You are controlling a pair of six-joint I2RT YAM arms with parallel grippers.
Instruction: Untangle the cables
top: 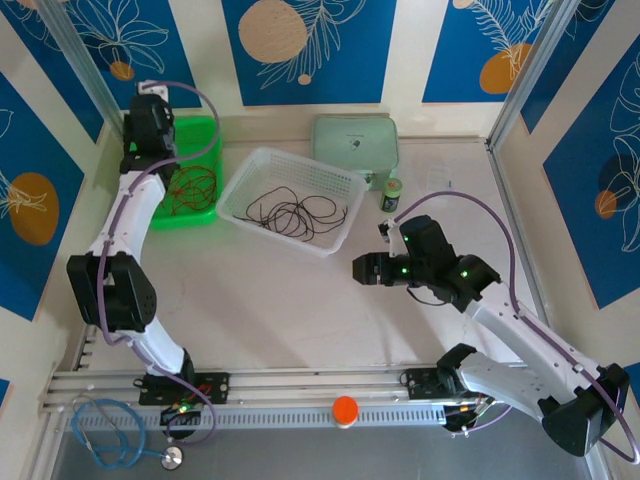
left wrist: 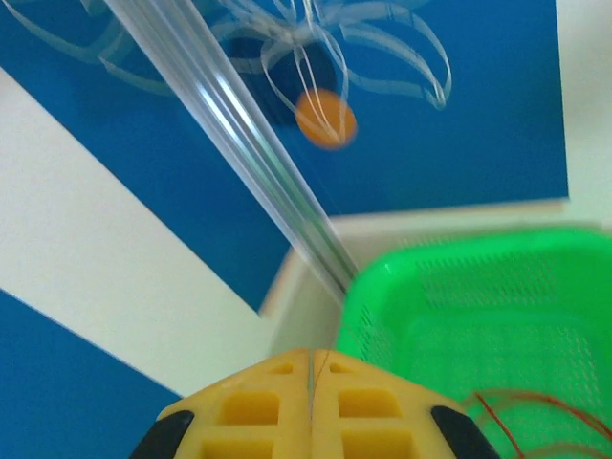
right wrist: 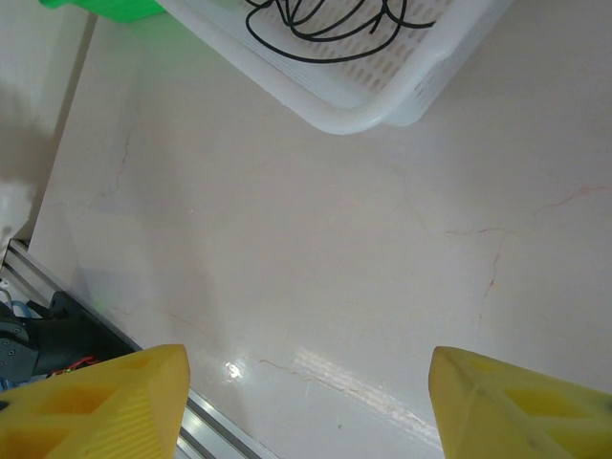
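I see bare table [top: 270, 310] from the near rail [top: 290, 382] to the white basket [top: 338, 238]; the right gripper [top: 362, 268] hangs over it with clear surface beneath. At the back, a pale lidded box [top: 355, 145] and a small jar [top: 392, 194] crowd together; the gap beside the jar looks tight, I think. The left arm [top: 135, 212] reaches over the green basket.

Your pale, veined table [top: 300, 310] carries a white basket [top: 232, 192] toward its far side. Just left of that basket sits a green basket [top: 190, 222]. Behind its right end lies a pale green lidded box [top: 355, 145], and a small dark jar [top: 391, 195] stands just off its right corner.
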